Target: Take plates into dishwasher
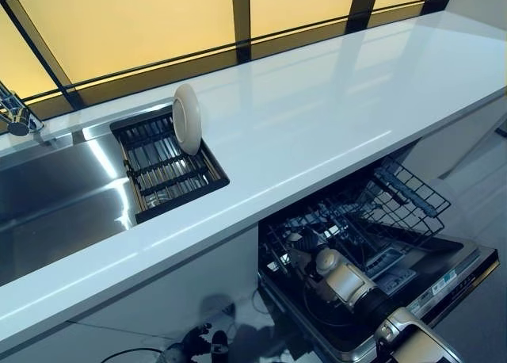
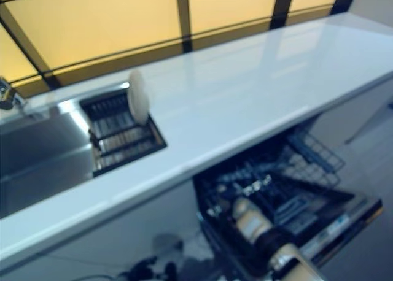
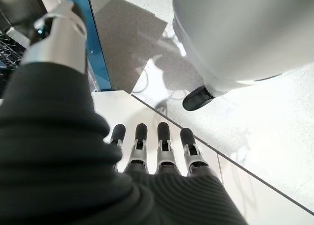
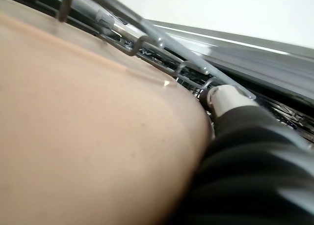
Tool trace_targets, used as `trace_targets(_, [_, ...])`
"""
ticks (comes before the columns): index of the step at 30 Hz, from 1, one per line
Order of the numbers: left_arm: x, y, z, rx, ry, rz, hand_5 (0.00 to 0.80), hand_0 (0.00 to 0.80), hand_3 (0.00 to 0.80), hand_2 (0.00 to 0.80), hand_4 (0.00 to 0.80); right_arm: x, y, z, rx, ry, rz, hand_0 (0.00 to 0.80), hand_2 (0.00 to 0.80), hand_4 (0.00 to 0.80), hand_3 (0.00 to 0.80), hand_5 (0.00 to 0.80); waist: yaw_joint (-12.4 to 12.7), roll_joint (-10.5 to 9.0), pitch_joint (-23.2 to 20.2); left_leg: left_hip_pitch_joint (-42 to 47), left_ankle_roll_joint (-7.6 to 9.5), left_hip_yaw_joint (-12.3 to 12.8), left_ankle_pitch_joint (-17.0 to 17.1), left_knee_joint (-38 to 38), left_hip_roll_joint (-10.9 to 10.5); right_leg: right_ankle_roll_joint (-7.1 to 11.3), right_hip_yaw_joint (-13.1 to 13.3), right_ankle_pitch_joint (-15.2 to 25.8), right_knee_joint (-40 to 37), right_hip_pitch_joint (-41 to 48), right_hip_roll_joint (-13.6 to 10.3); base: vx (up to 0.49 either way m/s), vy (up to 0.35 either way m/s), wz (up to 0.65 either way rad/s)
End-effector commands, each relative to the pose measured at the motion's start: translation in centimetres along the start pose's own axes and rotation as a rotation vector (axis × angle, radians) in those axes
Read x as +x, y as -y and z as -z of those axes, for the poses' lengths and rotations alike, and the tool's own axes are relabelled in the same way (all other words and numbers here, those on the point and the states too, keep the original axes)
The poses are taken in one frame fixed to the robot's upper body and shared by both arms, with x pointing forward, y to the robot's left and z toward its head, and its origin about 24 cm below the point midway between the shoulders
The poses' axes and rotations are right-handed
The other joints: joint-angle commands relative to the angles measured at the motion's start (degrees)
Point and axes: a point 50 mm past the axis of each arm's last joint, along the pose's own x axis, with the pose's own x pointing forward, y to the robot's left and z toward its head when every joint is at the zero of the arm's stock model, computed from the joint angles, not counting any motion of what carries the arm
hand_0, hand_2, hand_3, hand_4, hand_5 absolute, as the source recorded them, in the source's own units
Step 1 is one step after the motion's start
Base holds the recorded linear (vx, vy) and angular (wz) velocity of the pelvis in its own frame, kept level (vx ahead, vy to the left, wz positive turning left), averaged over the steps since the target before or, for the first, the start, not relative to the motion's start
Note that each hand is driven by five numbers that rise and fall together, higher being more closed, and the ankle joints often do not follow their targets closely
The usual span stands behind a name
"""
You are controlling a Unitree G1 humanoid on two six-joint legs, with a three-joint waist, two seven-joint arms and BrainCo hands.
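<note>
A white plate [image 1: 187,117] stands on edge in the black dish rack [image 1: 170,181] set in the sink. Below the counter the dishwasher is open with its wire rack [image 1: 396,196] pulled out. My right arm reaches down into that rack. In the right wrist view a beige plate [image 4: 88,126] fills most of the picture, pressed against my right hand [image 4: 226,96], whose thumb lies at its rim among the rack wires. My left hand [image 3: 162,146] hangs low over the floor with straight fingers and holds nothing.
The long white counter [image 1: 333,117] runs across under the window. The steel sink [image 1: 55,212] with its tap [image 1: 16,113] is at the left. The dishwasher's lowered door [image 1: 467,268] juts out at the lower right.
</note>
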Motion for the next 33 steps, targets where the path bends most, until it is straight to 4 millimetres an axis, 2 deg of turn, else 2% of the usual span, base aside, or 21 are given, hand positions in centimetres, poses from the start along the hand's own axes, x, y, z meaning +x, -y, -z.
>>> trace_targets(1, [0.7, -1.7, -3.9, 0.084, 0.117, -0.032, 0.000, 0.000, 0.000, 0.000, 0.000, -0.2, -2.6, 4.3, 0.036, -0.169, -0.080, 0.800, 0.800, 0.800, 0.800, 0.800, 2.23, -1.32, 4.64, -1.26, 0.35, -0.19, -0.59, -0.83, -2.69, -2.40, 2.12, 5.83, 2.62, -7.69, -1.84, -0.009, -0.012, 0.06])
trace_targets(13, [0.7, -2.2, -4.9, 0.094, 0.147, -0.047, 0.000, 0.000, 0.000, 0.000, 0.000, 0.5, -1.0, 4.3, 0.051, -0.193, -0.036, 0.800, 0.800, 0.800, 0.800, 0.800, 2.33, -0.81, 5.95, -1.27, 0.64, -0.59, -0.61, -1.54, -3.19, -2.21, 2.16, 6.46, 2.60, -9.08, -1.70, -0.006, -0.003, 0.02])
trace_targets(20, [0.7, -2.1, -5.1, 0.089, 0.149, -0.044, 0.000, 0.000, 0.000, 0.000, 0.000, 0.6, -1.1, 4.3, 0.054, -0.184, -0.041, 0.800, 0.800, 0.800, 0.800, 0.800, 2.27, -0.92, 5.95, -1.11, 0.72, -0.52, -0.59, -1.46, -3.14, -2.20, 2.23, 6.48, 2.93, -9.23, -1.65, 0.000, 0.000, 0.00])
trace_targets(21, [0.7, -2.1, -5.1, 0.089, 0.150, -0.042, 0.000, 0.000, 0.000, 0.000, 0.000, 0.6, -1.2, 4.3, 0.056, -0.181, -0.042, 0.662, 0.662, 0.662, 0.662, 0.662, 2.24, -0.91, 5.94, -1.12, 0.72, -0.52, -0.59, -1.40, -3.12, -2.22, 2.23, 6.47, 2.98, -9.27, -1.65, 0.000, 0.000, 0.00])
trace_targets(22, [0.7, -2.0, -5.1, 0.089, 0.151, -0.041, 0.000, 0.000, 0.000, 0.000, 0.000, 0.6, -1.2, 4.3, 0.056, -0.180, -0.043, 0.455, 0.455, 0.455, 0.455, 0.455, 2.23, -0.87, 6.01, -1.08, 0.73, -0.56, -0.64, -1.36, -3.13, -2.26, 2.25, 6.46, 3.03, -9.30, -1.62, 0.000, 0.000, 0.00])
trace_targets(23, [0.7, -2.0, -5.1, 0.090, 0.152, -0.041, 0.000, 0.000, 0.000, 0.000, 0.000, 0.6, -1.2, 4.3, 0.057, -0.179, -0.044, 0.455, 0.455, 0.455, 0.455, 0.455, 2.23, -0.86, 6.04, -1.05, 0.73, -0.58, -0.65, -1.35, -3.13, -2.26, 2.25, 6.46, 3.05, -9.30, -1.62, 0.000, 0.000, 0.00])
trace_targets(24, [0.7, -2.0, -5.1, 0.092, 0.152, -0.040, 0.000, 0.000, 0.000, 0.000, 0.000, 0.6, -1.2, 4.2, 0.059, -0.177, -0.046, 0.311, 0.311, 0.311, 0.311, 0.311, 2.23, -0.88, 6.09, -1.00, 0.77, -0.57, -0.68, -1.34, -3.14, -2.28, 2.26, 6.48, 3.05, -9.30, -1.61, 0.000, 0.000, 0.00])
trace_targets(25, [0.7, -2.0, -5.1, 0.094, 0.152, -0.041, 0.000, 0.000, 0.000, 0.000, 0.000, 0.6, -1.4, 4.1, 0.061, -0.172, -0.050, 0.000, 0.000, 0.000, 0.000, 0.000, 2.21, -0.94, 6.19, -0.98, 0.76, -0.55, -0.67, -1.36, -3.09, -2.28, 2.29, 6.55, 2.96, -9.32, -1.56, 0.000, 0.000, 0.00])
trace_targets(33, [0.7, -2.0, -5.2, 0.093, 0.155, -0.046, 0.000, 0.000, 0.000, 0.000, 0.000, 0.4, -1.9, 3.3, 0.093, -0.125, -0.070, 0.000, 0.000, 0.000, 0.000, 0.000, 1.98, -1.15, 6.21, -1.01, 0.75, -0.48, -0.57, -1.40, -2.90, -2.32, 2.58, 6.61, 2.89, -9.53, -1.33, -0.002, -0.004, 0.02])
